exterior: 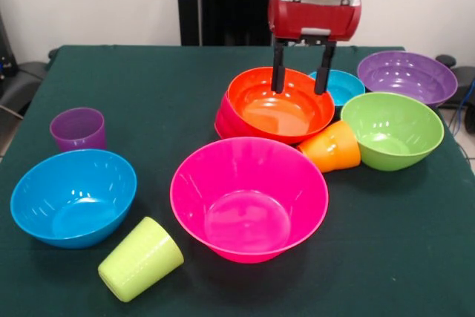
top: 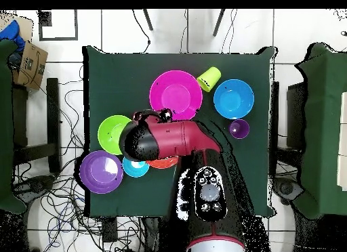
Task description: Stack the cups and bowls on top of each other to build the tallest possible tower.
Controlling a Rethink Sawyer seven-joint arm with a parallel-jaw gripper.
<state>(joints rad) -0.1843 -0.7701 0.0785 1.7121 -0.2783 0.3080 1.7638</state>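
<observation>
Three cups (exterior: 141,259), seven bowls (exterior: 249,197)

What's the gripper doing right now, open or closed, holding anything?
Gripper: open, holding nothing; its fingers hang apart over the near rim of the orange bowl.

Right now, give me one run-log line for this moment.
gripper: open, over orange bowl | orange bowl: nested on red bowl | pink bowl: apart, unstacked | orange cup: on its side
</observation>
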